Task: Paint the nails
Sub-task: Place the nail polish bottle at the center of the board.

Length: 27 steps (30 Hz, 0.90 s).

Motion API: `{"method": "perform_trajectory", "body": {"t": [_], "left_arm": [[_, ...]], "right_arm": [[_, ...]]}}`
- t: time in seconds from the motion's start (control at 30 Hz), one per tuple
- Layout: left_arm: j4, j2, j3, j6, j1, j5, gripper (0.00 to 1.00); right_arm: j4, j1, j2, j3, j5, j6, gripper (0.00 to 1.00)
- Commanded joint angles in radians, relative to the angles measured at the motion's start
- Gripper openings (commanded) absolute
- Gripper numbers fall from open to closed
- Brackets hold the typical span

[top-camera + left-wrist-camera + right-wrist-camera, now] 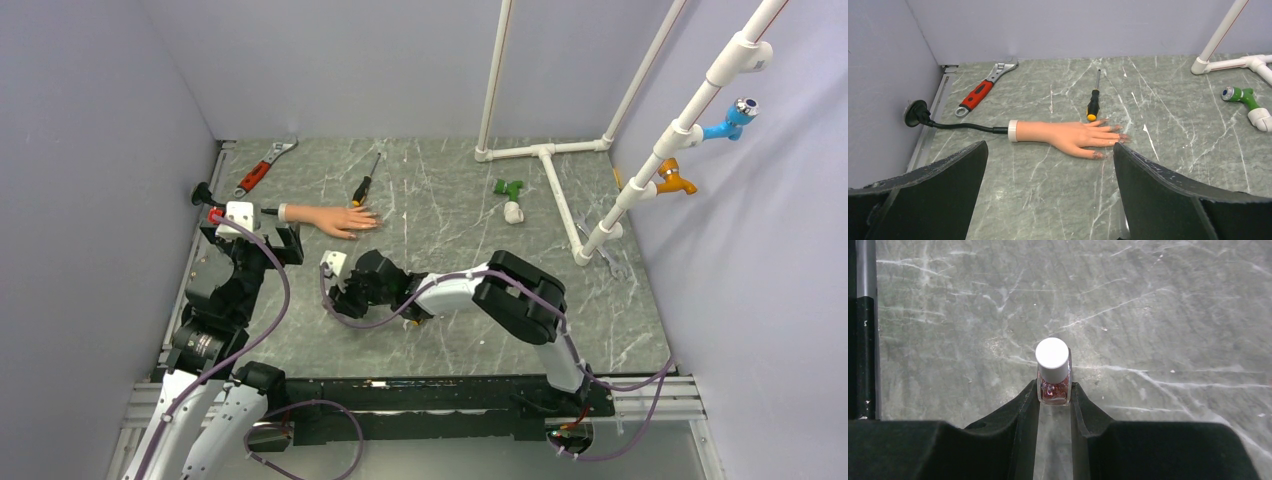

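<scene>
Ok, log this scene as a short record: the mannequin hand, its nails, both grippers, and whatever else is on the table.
mannequin hand: lying flat, palm down, black cable at its white cuff
nails: look darkened; too small to judge coverage
left gripper: open, near the hand, holding nothing
right gripper: shut on polish bottle, white cap on
also on table: screwdriver, red-handled wrench, green nozzle, white pipe frame

Red-handled wrench [976, 94], screwdriver [1093, 104], green nozzle [1242, 95], white pipe frame [520, 152]
</scene>
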Motion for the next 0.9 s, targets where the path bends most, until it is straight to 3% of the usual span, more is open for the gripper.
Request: {"method": "perform_trajectory", "body": {"t": [0.0, 0.43, 0.87], "left_arm": [[0.029, -0.006, 0.024, 0.001, 0.005, 0.002, 0.99], [0.029, -0.003, 0.026, 0.001, 0.007, 0.017, 0.99], [0.029, -0.015, 0.023, 0.001, 0.007, 0.021, 0.99]], "right_arm": [[0.092, 0.017, 0.030, 0.056, -0.037, 0.020, 0.00], [0.017, 0.027, 0.090, 0.101, -0.096, 0.014, 0.07], [-0.024, 0.045, 0.076, 0.097, -0.076, -0.032, 0.44]]}}
